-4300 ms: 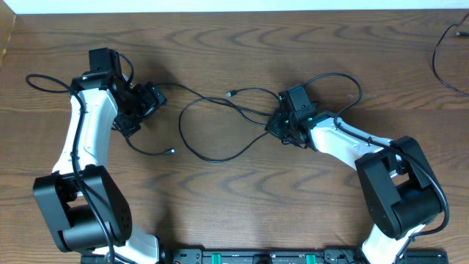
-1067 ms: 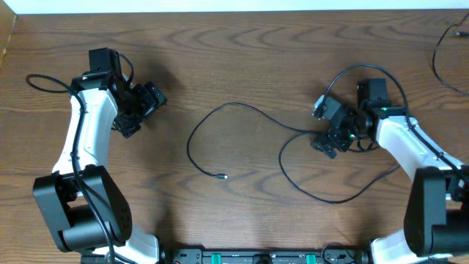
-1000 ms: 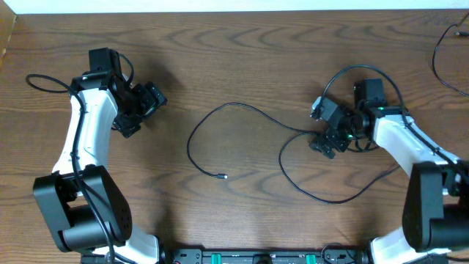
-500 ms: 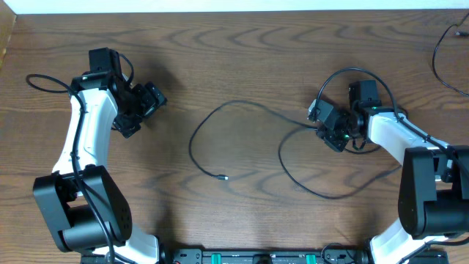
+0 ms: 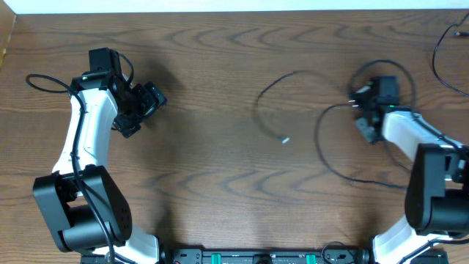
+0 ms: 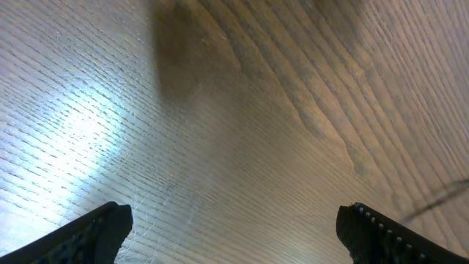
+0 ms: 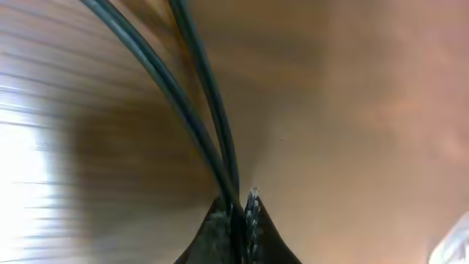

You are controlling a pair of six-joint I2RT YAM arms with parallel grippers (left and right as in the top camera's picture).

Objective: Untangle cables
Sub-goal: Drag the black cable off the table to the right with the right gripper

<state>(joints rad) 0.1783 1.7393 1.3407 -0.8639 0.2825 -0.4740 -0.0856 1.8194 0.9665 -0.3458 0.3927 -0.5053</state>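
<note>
Thin black cable (image 7: 212,103) leaves the right pincer (image 7: 240,205), clamped shut on it, as two strands, its loose plug end (image 5: 284,139) lying toward the distant, open, empty left pincer (image 5: 143,110).

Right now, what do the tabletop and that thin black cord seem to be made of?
Tabletop: wood or wood-look laminate, with brown grain lines and a satin sheen under the glare. Cord: probably a rubber or plastic jacket, smooth and slightly glossy, bending in loose loops.

L arm (image 5: 88,132) bent, jaws wide apart — R arm (image 5: 407,133) blurry, jaws seemingly pinched.
</note>
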